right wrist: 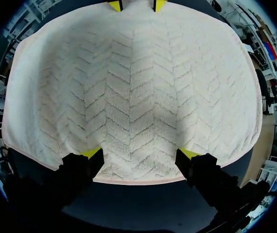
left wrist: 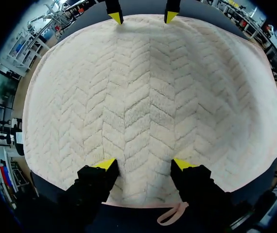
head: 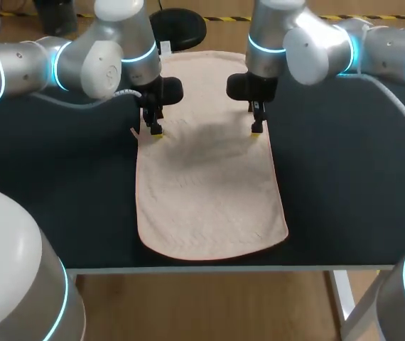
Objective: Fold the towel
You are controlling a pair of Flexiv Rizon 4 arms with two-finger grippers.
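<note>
Robotics lab: left arm point(head: 18, 67), right arm point(head: 394, 46) (cyan-ringed) over dark table point(head: 344, 177).

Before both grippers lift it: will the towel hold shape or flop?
Likely floppy: the towel lies flat with soft ripples, so it should sag between the left gripper and right gripper. Probably not slippery: thick herringbone pile. Its loop may dangle.

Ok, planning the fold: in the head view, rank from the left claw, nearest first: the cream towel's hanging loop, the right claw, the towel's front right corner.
1. Small pink hanging loop, just left of the left claw.
2. Right claw, across the cream herringbone towel.
3. Towel's front right corner, farthest.
</note>
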